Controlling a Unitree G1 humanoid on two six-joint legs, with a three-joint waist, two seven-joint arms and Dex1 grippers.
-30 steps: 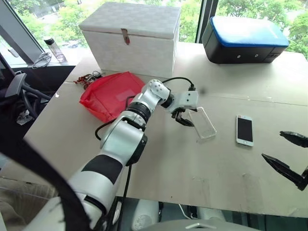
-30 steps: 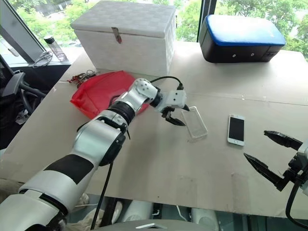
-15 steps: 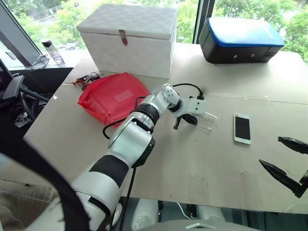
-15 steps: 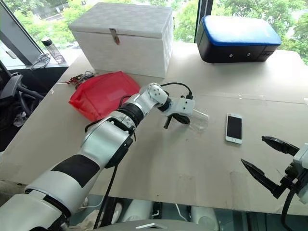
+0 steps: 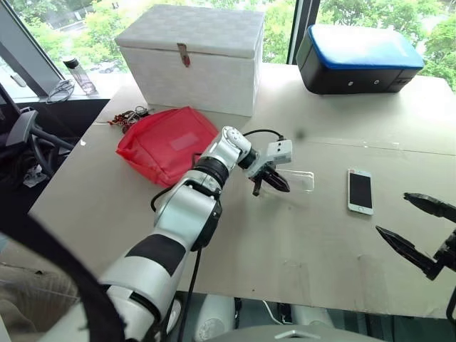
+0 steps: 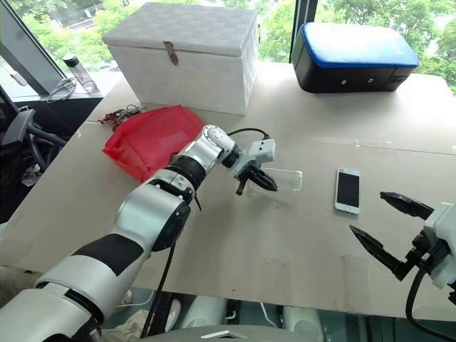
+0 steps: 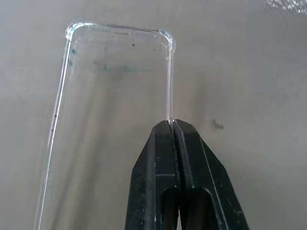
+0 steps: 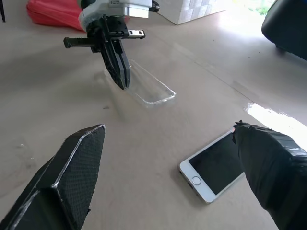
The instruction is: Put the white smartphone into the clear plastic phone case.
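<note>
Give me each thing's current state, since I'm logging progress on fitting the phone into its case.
Phone case: empty, its edge pinched by the left gripper.
Phone: flat on the table, screen up and dark, untouched.
Left gripper: shut on the case's side wall.
Right gripper: open, holding nothing.
White box: lid closed.
Red pouch: lying flat on the table.

In my left wrist view the clear, thin plastic phone case (image 7: pixel 112 120) runs off the frame's edge; I see one short end and two rounded corners. Its far rim is barely traceable in the head views. The black blue-topped box (image 5: pixel 363 57) is cropped at the frame edge in my right wrist view. Small dark tangle (image 5: pixel 128 115) beside the red fabric pouch (image 5: pixel 167 142): too small to identify.
</note>
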